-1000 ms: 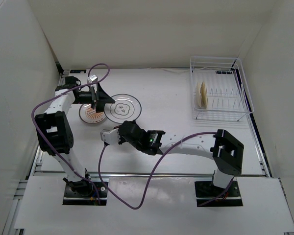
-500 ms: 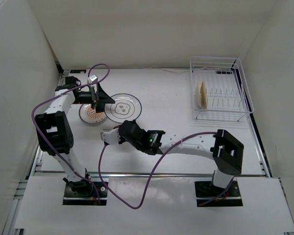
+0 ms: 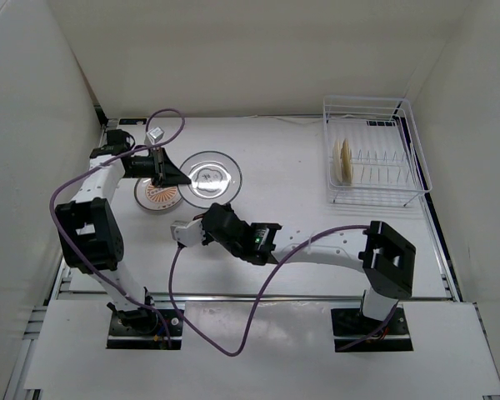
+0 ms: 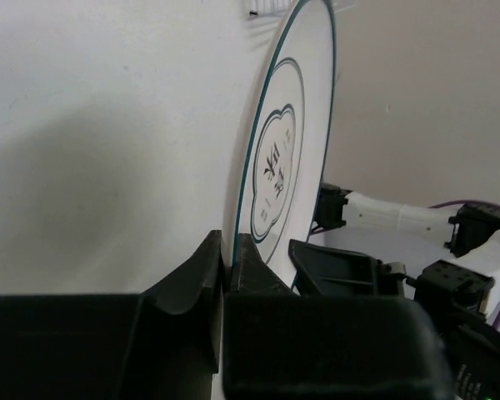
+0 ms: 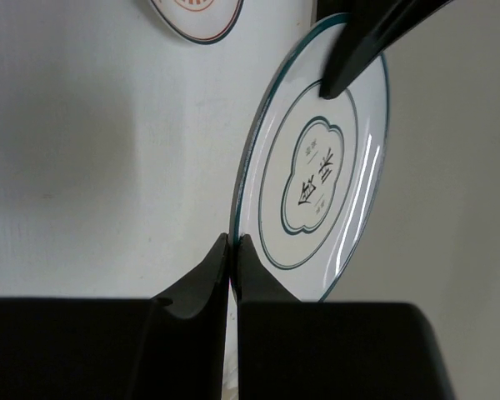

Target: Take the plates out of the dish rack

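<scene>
1. White plate (image 3: 212, 173): out of the rack (image 3: 383, 171), at the table's (image 3: 300, 179) 10 o'clock; both grippers hold its dark rim; whether it touches the table cannot be told.
2. Left gripper (image 3: 183, 178): at that plate's 9 o'clock; in its wrist view the fingers (image 4: 196, 279) pinch the rim between them.
3. Right gripper (image 3: 214, 208): at the plate's 6 o'clock; its fingers (image 5: 204, 279) are nearly pressed together, with the rim running into the thin slit between them.
4. Orange plate (image 3: 157, 196): flat on the table at the white plate's 8 o'clock, just beside it.
5. Beige plate (image 3: 344, 160): upright on edge among the tines at the rack's left end; the rack sits at the table's 2 o'clock, well apart from both grippers.
</scene>
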`<act>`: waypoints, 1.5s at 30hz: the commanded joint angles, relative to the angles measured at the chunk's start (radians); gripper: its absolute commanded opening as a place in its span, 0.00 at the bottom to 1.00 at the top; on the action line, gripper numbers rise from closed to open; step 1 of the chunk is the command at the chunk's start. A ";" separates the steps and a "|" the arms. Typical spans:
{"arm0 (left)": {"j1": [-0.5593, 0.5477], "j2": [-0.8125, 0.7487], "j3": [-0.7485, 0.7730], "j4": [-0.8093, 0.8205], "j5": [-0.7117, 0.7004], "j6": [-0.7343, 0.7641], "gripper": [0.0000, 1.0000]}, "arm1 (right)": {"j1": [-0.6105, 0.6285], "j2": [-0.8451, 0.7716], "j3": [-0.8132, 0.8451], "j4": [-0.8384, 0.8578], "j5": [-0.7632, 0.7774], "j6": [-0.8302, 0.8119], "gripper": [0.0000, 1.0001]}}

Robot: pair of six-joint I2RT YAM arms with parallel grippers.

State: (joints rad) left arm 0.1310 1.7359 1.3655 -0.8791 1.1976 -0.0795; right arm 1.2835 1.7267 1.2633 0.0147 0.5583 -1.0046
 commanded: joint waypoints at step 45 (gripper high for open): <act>0.420 0.181 0.116 0.109 -0.075 -0.157 0.10 | -0.814 -0.501 0.048 -0.475 -0.359 0.468 0.99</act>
State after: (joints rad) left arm 0.5537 1.9179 1.4097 -0.7837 1.0607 -0.2375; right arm 0.5335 1.2667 1.2518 -0.3920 0.3687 -0.5304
